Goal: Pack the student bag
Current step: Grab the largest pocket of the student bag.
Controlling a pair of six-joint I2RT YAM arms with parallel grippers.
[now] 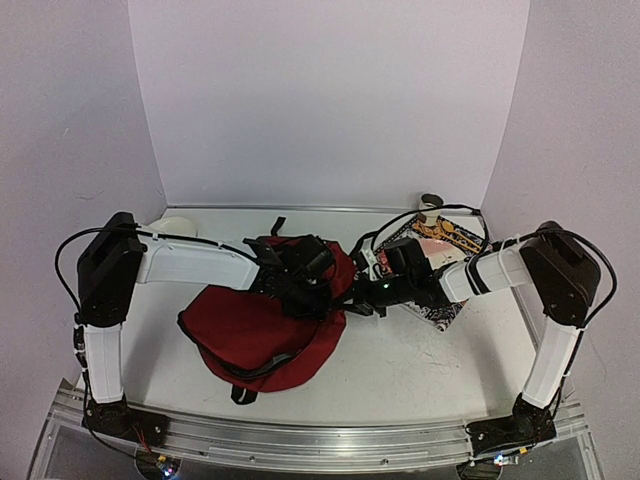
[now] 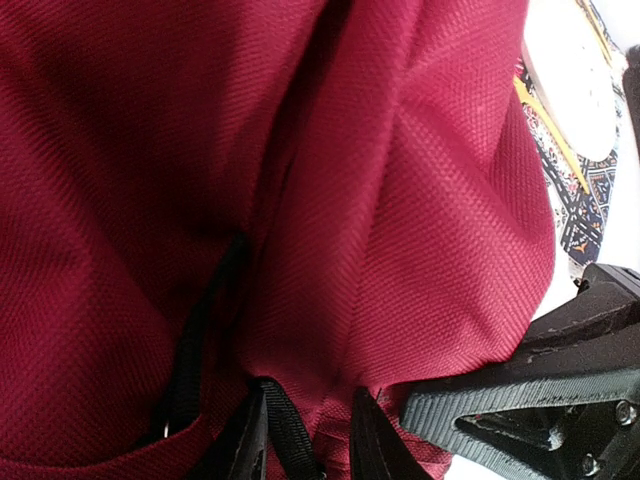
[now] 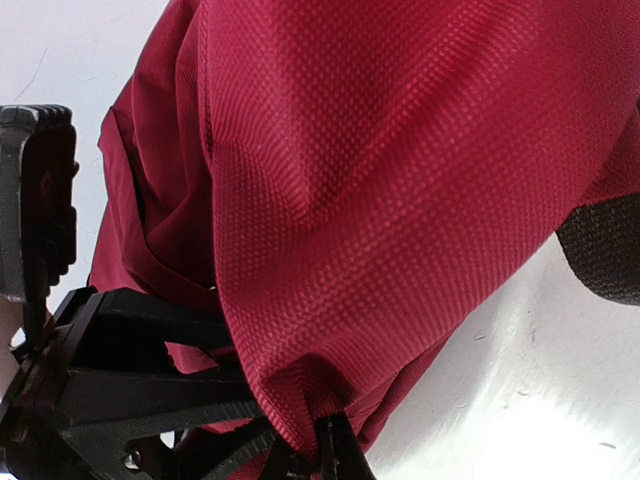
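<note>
The student bag point(image 1: 262, 335), a dark red backpack with black straps, lies slumped on the table at centre left. Both grippers meet at its raised far right edge. My left gripper point(image 1: 312, 272) has the bag's black zip pull between its fingers point(image 2: 248, 440). My right gripper point(image 1: 366, 290) comes in from the right and is shut on a corner of the red cloth point(image 3: 330, 300), its black fingertips point(image 3: 338, 450) clamped on the hem. Each wrist view shows the other gripper close beside: right gripper point(image 2: 530, 400), left gripper point(image 3: 110, 390).
A book with a patterned cover point(image 1: 440, 255) lies under the right arm, with a pale object point(image 2: 570, 70) on it. A white roll point(image 1: 175, 228) sits at the back left and a small dark round thing point(image 1: 432, 200) by the back wall. White walls enclose the table.
</note>
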